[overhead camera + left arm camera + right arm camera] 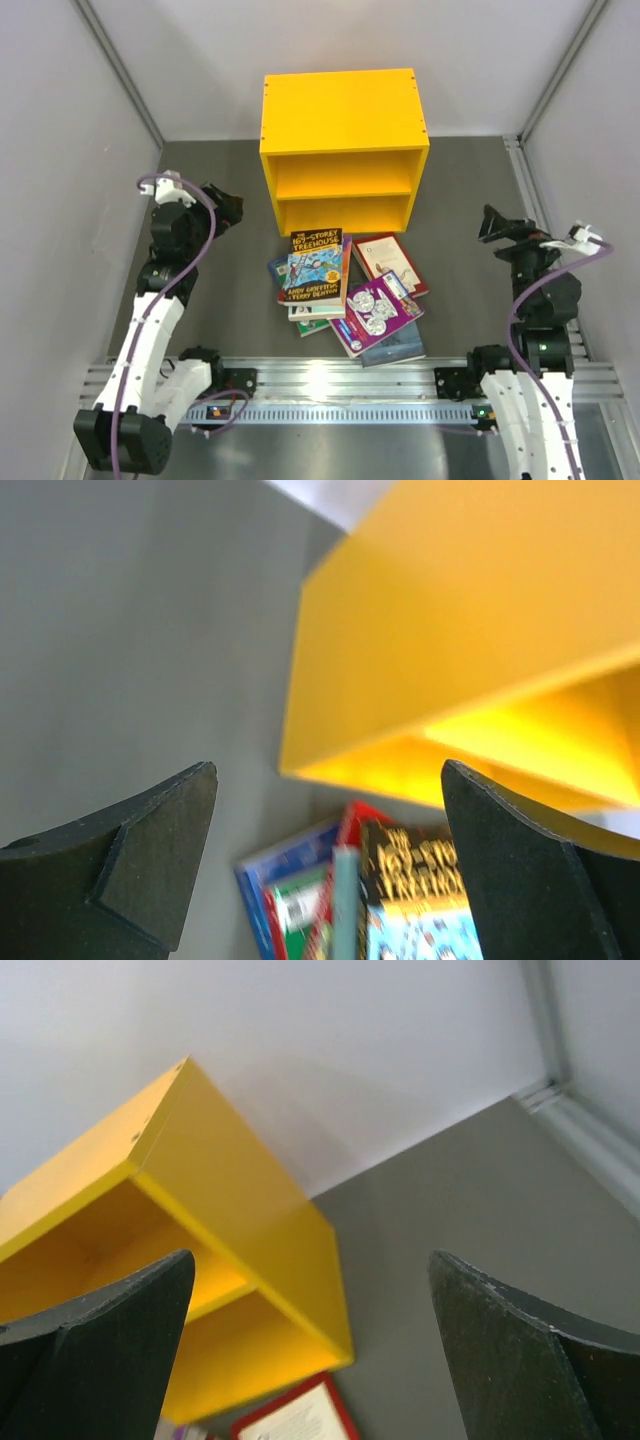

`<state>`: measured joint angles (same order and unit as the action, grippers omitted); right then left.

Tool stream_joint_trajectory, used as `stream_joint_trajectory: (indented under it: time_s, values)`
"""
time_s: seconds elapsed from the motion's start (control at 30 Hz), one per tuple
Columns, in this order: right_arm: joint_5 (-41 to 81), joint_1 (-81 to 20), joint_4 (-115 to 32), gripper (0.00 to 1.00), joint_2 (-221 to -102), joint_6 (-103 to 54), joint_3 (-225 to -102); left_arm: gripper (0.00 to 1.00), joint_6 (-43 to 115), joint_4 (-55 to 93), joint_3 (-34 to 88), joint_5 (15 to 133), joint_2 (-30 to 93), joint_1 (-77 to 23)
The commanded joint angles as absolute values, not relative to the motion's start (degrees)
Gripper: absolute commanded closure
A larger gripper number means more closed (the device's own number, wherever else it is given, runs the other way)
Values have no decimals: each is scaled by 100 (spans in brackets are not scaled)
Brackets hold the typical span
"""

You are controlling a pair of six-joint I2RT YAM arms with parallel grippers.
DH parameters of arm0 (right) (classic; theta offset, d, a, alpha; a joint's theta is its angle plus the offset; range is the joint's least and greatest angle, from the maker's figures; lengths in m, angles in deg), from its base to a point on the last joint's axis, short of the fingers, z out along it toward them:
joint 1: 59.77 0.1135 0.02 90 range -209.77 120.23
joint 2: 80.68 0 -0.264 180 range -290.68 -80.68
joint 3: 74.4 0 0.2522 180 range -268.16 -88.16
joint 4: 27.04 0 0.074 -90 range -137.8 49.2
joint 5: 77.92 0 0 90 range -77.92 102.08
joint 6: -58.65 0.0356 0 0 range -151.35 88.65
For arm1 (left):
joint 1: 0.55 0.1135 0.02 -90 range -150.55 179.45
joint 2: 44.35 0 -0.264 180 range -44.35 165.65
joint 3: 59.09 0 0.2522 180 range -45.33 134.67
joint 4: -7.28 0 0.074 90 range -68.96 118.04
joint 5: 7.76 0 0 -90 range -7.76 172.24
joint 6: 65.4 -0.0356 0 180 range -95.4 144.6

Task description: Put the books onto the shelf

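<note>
The books lie in a loose pile on the grey mat in front of the yellow shelf [343, 150]. On top is a yellow-blue cartoon book [315, 266], with a red-cream one [390, 261] and a purple one with white circles [377, 308] to its right. My left gripper [228, 210] hangs open left of the shelf, with nothing between its fingers. In the left wrist view the shelf [470, 630] and the cartoon book [420, 900] appear between the open fingers. My right gripper [492, 224] is open too, right of the shelf, seeing the shelf [230, 1290] and the red-cream book [300, 1418].
White walls close in the mat on three sides. A metal rail [340, 385] runs along the near edge, where both arm bases are bolted. A pale strip [520, 190] borders the mat's right side.
</note>
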<state>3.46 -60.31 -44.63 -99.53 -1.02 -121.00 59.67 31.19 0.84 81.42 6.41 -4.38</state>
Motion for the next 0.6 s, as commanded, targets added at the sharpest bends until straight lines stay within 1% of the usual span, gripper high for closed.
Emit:
stream_joint_trajectory:
  time_s: [0.0,0.13,0.23,0.27,0.33,0.37,0.4,0.43,0.47,0.5,0.53,0.57]
  values:
    - [1669,-5801,-5309,0,-10080,494,-12445,1,6275,3536,-7,6936,285,-441]
    - [2885,-5775,-5705,0,-10643,978,-12561,1,6494,3940,-235,7098,-294,-564]
    - [3046,-5451,-5689,0,-10583,1268,-12289,1,6293,4467,-200,7432,-603,-784]
    - [2976,-5110,-5566,0,-10451,1347,-12201,1,6248,4555,-209,7468,-629,-819]
    - [2555,-4652,-5504,0,-10424,1383,-12017,4,6178,4802,-270,7433,-603,-933]
    - [2335,-4067,-5547,0,-10606,1418,-11998,5,6186,4828,-331,7424,-542,-986]
    - [1837,-3757,-5582,0,-10774,1401,-12033,6,6230,4872,-471,7459,-515,-1143]
    - [1545,-3049,-5644,0,-10967,1409,-12085,6,6265,4864,-542,7607,-498,-1249]
    - [1238,-2650,-5705,0,-11430,1444,-12147,6,6292,4846,-630,7730,-428,-1502]
    - [478,-2246,-5758,0,-11678,1470,-12304,5,6292,4829,-735,7836,-375,-1635]
    - [96,-1415,-5750,0,-12194,1514,-12410,5,6301,4820,-771,7933,-314,-1767]
    - [-256,-1041,-5750,0,-12478,1549,-12524,4,6301,4811,-789,8134,-191,-2004]
